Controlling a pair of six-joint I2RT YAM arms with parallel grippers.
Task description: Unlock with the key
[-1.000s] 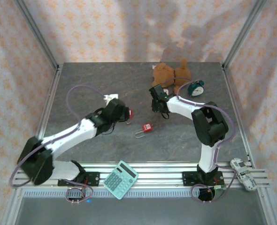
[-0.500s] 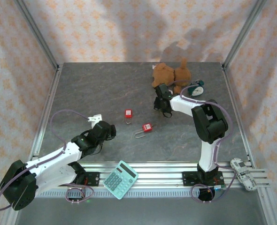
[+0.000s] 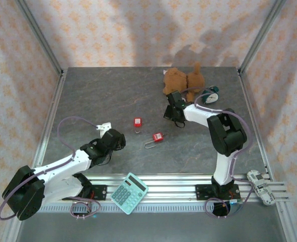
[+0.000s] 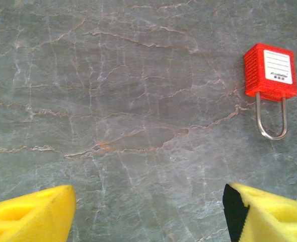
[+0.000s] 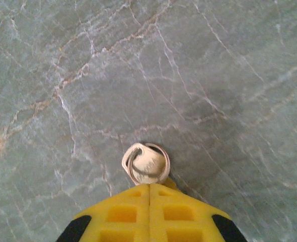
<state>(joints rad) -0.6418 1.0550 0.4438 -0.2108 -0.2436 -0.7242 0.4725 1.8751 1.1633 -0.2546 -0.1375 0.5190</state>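
Key ring [image 5: 147, 164] pinched at the very tips of the right hand [image 5: 148, 187], yellow fingers pressed fully together on it. Small wire loop with a pale rounded tab inside, most likely the key's head, though too small and too covered to say for sure. Grey veined bench [image 5: 229, 75] all around it.

From above, right hand [image 3: 174, 115] pointing down at the bench, both red padlocks off to its left. Labelled padlock [image 3: 137, 122] well apart from that hand, lying flat, shackle toward the near edge. Second padlock [image 3: 158, 137] closer to the arm bases, roughly between the two hands, lying slantwise with its shackle toward the left hand [image 3: 114, 138], touched by neither.

In the left wrist view, left hand [image 4: 148, 201] spread wide and holding nothing, yellow fingers [image 4: 30, 212] in both lower corners, bare bench between them. Labelled padlock [image 4: 269, 70] ahead of this hand and to its right, white sticker facing up, steel shackle seated in the body at both legs and pointing back toward the hand, well clear of the right-side finger.

Just beyond the right hand, a brown plush toy [image 3: 183, 80]; to that hand's right, near it, a teal alarm clock [image 3: 210, 96]. Behind the left hand, on the rails between the arm bases, a mint-green calculator [image 3: 129, 193].
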